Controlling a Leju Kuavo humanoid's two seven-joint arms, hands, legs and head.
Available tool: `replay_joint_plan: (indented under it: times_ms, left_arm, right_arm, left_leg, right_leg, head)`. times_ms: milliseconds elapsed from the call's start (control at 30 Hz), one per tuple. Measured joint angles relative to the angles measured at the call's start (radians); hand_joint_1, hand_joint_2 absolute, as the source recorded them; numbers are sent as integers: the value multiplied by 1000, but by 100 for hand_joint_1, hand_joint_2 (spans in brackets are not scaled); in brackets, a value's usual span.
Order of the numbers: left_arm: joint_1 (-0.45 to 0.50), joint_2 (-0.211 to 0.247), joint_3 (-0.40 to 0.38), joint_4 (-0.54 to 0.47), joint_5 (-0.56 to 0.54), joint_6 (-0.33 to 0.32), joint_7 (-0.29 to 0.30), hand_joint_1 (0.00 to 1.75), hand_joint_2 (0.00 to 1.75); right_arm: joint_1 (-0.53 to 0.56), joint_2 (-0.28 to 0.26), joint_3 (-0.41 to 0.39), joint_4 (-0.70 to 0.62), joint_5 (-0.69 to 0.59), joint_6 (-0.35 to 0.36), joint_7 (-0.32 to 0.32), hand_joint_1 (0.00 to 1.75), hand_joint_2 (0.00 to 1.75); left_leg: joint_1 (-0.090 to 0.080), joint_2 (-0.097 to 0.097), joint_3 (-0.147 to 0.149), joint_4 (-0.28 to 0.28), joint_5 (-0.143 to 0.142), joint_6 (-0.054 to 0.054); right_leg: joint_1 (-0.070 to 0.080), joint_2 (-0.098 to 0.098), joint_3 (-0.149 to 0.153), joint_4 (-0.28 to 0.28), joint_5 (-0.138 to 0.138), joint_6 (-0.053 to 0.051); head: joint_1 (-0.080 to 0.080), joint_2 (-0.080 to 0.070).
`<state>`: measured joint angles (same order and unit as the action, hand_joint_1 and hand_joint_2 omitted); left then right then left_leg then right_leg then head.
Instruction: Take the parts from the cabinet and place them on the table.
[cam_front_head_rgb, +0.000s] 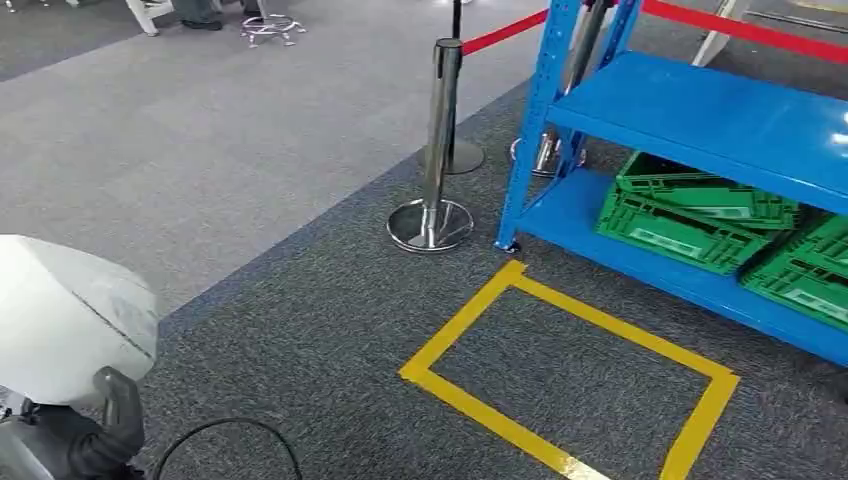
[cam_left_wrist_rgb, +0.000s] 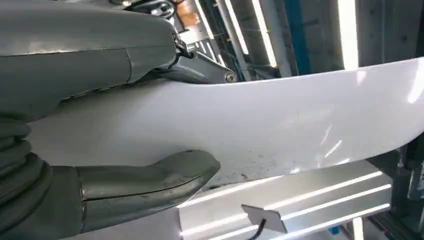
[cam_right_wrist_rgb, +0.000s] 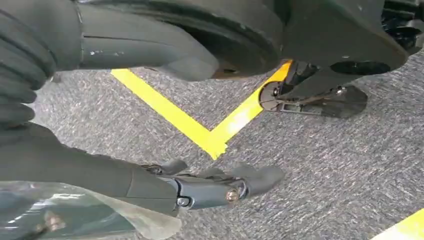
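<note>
A large white curved part (cam_front_head_rgb: 60, 320) sits at the lower left of the head view, and my left hand (cam_front_head_rgb: 100, 430) grips it from below. Up close, the white part (cam_left_wrist_rgb: 300, 120) runs between the thick thumb and the upper fingers of the left hand (cam_left_wrist_rgb: 75, 65). The blue cabinet (cam_front_head_rgb: 700, 120) stands at the right. My right hand (cam_right_wrist_rgb: 150, 185) hangs over the carpet, its fingers stretched out and well apart from the thumb, with nothing between them. Clear plastic (cam_right_wrist_rgb: 75, 215) shows beside that hand; I cannot tell what it is.
Green crates (cam_front_head_rgb: 690, 210) lie on the cabinet's lowest shelf. A yellow tape rectangle (cam_front_head_rgb: 600, 313) marks the grey carpet in front of it. Chrome stanchions (cam_front_head_rgb: 435, 150) with a red belt stand by the cabinet's left post. A black cable (cam_front_head_rgb: 225, 421) loops near my left hand.
</note>
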<state>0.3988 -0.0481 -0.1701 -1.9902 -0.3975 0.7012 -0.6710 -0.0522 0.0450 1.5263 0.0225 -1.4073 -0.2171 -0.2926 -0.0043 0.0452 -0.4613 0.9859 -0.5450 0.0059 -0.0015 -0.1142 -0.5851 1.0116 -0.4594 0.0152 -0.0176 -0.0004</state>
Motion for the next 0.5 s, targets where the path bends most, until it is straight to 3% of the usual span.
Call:
replay_joint_plan:
  times_ms: [67,100,133,167,233,267,300,367,400,433,500]
  left_arm:
    - [3,0,0,0,0,0,0,175,175]
    - [3,0,0,0,-1,0,0,175,175]
    - [0,0,0,0,0,0,0,175,175]
    - [0,-1,0,0,0,0,0,175,175]
    - [0,0,0,0,-1,0,0,175,175]
    - [1,0,0,0,-2,0,-1,175,175]
    - [2,-1,0,0,-5,-1,-2,175,175]
    - [2,0,1,0,-9,0,-2,175,175]
    - [1,-1,2,0,-9,0,-2,175,175]
    - [1,-1,2,0,-9,0,-2,175,175]
    - [1,0,2,0,-11,0,-2,175,175]
  right_arm:
    - [-1,0,0,0,0,-1,0,0,175]
    - [-3,-2,0,1,0,-1,0,0,175]
    - [-1,-2,0,1,1,-1,0,0,175]
    - [2,-1,0,1,1,0,0,0,175]
    - [5,-1,0,1,1,1,2,0,175]
    - [6,-2,0,1,1,1,2,0,175]
    - [7,-2,0,1,1,1,1,0,175]
    - [6,-1,0,1,1,3,1,0,175]
    - [6,-1,0,0,2,6,0,0,175]
    - [5,0,0,0,2,6,0,0,175]
    - [7,2,1,-1,2,6,-1,0,175]
  left_leg:
    - [1,-17,-10,-18,27,18]
    - [5,-22,-19,-21,39,24]
    - [6,-30,-30,-21,48,32]
    - [4,-39,-43,-20,58,35]
    - [-3,-62,-67,-18,73,39]
    - [-5,-74,-77,-17,81,38]
    - [-6,-89,-85,-15,87,36]
    - [-5,-114,-96,-5,94,30]
    - [-5,-125,-102,4,95,28]
    - [-12,-134,-113,17,95,23]
    - [-7,-155,-120,18,102,12]
  right_leg:
    - [0,-8,-2,-8,10,13]
    - [-4,44,-16,5,-17,20]
    - [-4,83,-30,49,-63,21]
    - [-4,107,-58,137,-120,19]
    - [-2,115,-101,280,-187,18]
    - [-1,115,-96,296,-188,17]
    - [-1,115,-62,258,-166,15]
    - [-3,133,50,83,-96,11]
    - [-8,186,105,-7,-81,9]
    - [-11,231,112,-33,-100,11]
    - [-6,200,109,-26,-95,3]
  head:
    - [-1,0]
    - [2,0]
    - [3,0]
    - [6,0]
    - [7,0]
    - [6,0]
    - [7,0]
    - [7,0]
    - [7,0]
    - [7,0]
    - [4,0]
